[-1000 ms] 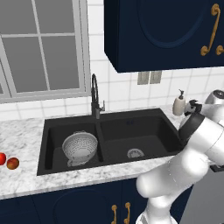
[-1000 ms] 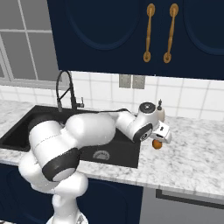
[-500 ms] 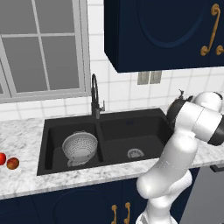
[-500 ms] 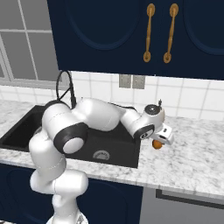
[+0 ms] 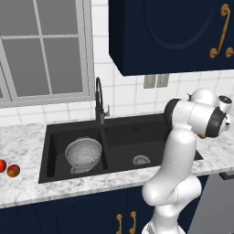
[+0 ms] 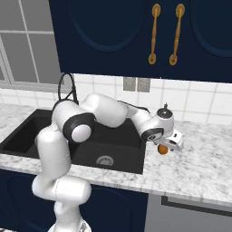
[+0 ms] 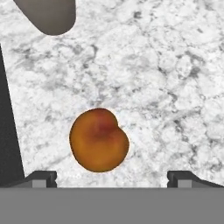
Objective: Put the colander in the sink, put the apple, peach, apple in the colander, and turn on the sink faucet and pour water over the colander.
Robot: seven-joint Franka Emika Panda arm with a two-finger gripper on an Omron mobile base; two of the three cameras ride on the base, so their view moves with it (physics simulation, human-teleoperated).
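Observation:
The peach (image 7: 99,140), orange with a red blush, lies on the marble counter just right of the sink (image 6: 118,149). My gripper (image 7: 112,178) hangs open right above it, one fingertip on each side and nothing touching; from the right base it shows as gripper (image 6: 171,144) over peach (image 6: 163,149). The silvery colander (image 5: 83,154) sits in the left basin of the black sink (image 5: 123,139). Two apples (image 5: 2,165) (image 5: 13,171) lie on the counter at the far left. The black gooseneck faucet (image 5: 99,98) stands behind the divider, with no water running.
A beige soap dispenser (image 7: 48,15) stands on the counter just beyond the peach, its pump top (image 6: 165,108) behind my hand. The sink's right edge (image 7: 6,131) runs close beside the peach. Dark blue cabinets (image 6: 136,36) hang overhead.
The arm's elbow has swung up above the sink. The hand has stayed over the peach, sinking slightly, jaws still open.

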